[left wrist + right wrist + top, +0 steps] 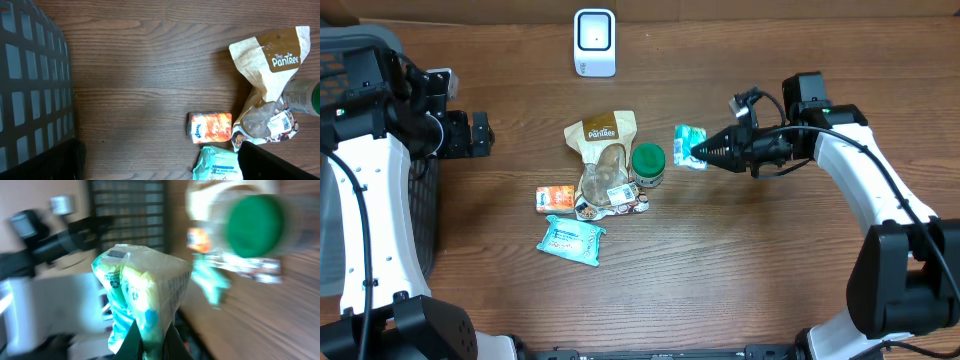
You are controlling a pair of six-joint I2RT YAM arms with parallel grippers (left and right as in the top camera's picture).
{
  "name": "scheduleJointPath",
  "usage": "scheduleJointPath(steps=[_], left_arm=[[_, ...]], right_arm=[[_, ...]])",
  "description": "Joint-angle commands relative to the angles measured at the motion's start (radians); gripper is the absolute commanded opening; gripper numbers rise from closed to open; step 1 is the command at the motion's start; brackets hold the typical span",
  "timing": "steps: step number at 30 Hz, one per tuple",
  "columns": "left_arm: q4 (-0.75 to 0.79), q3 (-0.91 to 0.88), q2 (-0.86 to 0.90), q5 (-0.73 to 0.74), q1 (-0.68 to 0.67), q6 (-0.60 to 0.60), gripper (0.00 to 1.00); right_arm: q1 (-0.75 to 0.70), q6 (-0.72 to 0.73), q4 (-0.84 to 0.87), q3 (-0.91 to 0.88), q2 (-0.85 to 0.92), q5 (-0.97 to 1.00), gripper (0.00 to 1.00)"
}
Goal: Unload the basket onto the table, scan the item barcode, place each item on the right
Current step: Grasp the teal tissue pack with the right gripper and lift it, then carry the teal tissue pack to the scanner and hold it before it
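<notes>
Clenched tight on one edge of a small green-and-white packet (689, 146), your right gripper (703, 152) has the task's item right of centre in the overhead view, just beside the green-lidded jar (648, 165). In the right wrist view the packet (145, 290) stands up from the closed fingers (134, 342), so most of its wrapper shows. That edge grip looks chosen to leave the printed faces uncovered for a reader. I cannot make out a barcode on the side facing the camera, and the view behind it is blurred.

Your left gripper (480, 133) is released, its jaws spread wide and holding nothing. It sits at the left of the overhead frame next to the dark basket (350, 70), well apart from the pile.

The white device (595, 42) at top centre is probably the scanner, and it sits above and to the left of the packet. By my reading, the pick is done and the presentation is not.

At centre lie the Pantree bag (602, 150), an orange Kleenex pack (556, 198) and a teal wipes pack (571, 238). You would likely need to carry the packet towards the top centre and turn it until the code meets the scanner's window.
</notes>
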Motion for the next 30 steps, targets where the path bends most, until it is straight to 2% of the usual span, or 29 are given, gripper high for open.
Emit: scheduleJointPath(steps=[1, 4, 22, 25, 30], left_arm=[[0.004, 0.018, 0.01, -0.003, 0.004, 0.019, 1.0], [0.004, 0.018, 0.01, -0.003, 0.004, 0.019, 0.99], [0.004, 0.018, 0.01, -0.003, 0.004, 0.019, 0.99], [0.004, 0.018, 0.01, -0.003, 0.004, 0.019, 0.99], [0.004, 0.018, 0.01, -0.003, 0.004, 0.019, 1.0]], right_arm=[[-0.005, -0.014, 0.026, 0.024, -0.027, -0.235, 0.04], [0.0, -0.014, 0.048, 0.024, -0.027, -0.304, 0.04], [0.026, 0.004, 0.048, 0.024, -0.028, -0.301, 0.04], [0.027, 0.094, 0.066, 0.024, -0.028, -0.244, 0.04], [0.073, 0.309, 0.238, 0.071, -0.028, -0.167, 0.04]])
